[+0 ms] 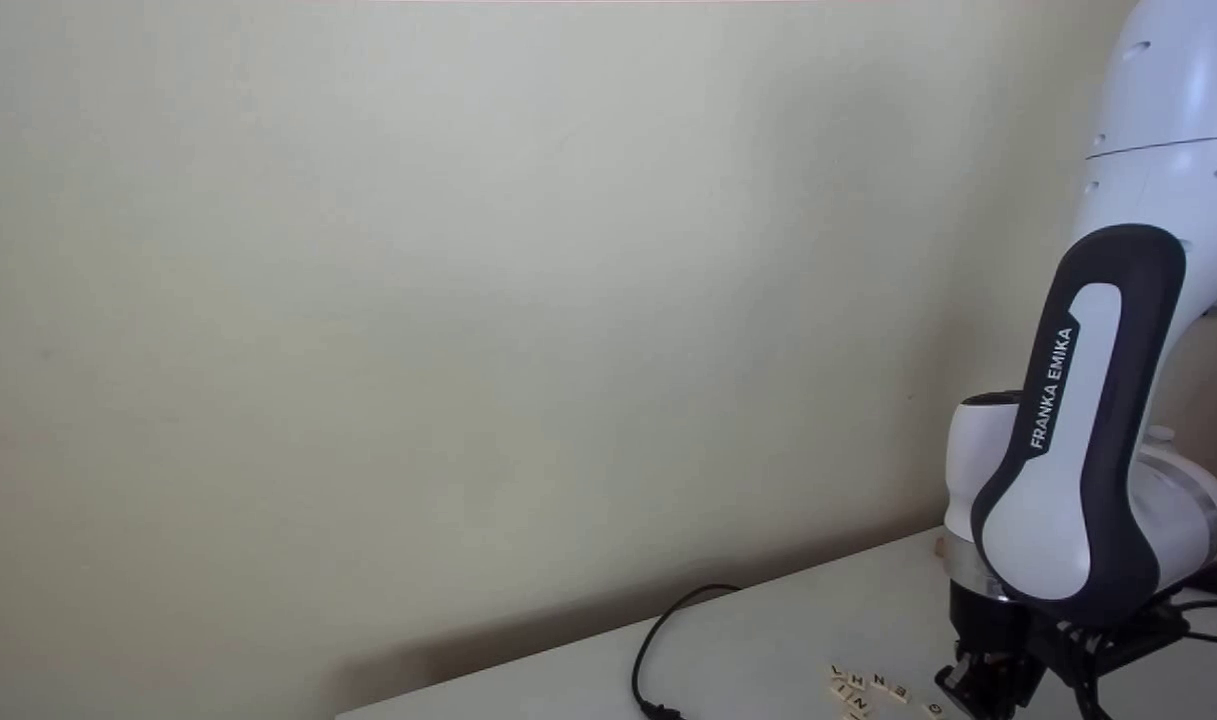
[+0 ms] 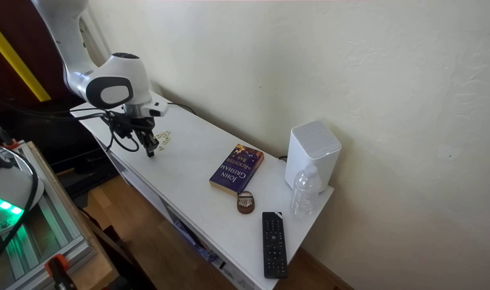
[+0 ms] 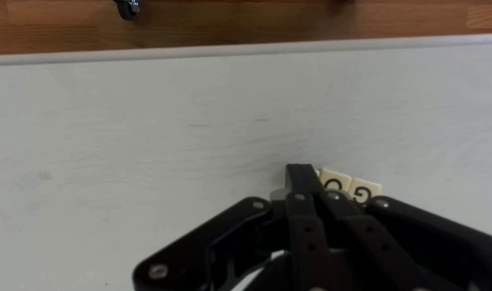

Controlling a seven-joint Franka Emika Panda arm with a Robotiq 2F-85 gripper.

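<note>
Tiles [image 3: 355, 186] dot a white table [image 2: 188, 173] beside a wall [image 2: 389, 100].

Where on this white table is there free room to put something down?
Free: the white table between claw and book; also between thumb piano and the floor-side edge. Crowded: the end with remote control, plastic bottle and white box; around the letter tiles.

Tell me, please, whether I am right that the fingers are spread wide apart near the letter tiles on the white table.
Not quite: the fingers are not spread wide apart but shut together, as the wrist view shows. The rest is right: they are near the letter tiles on the white table.
</note>
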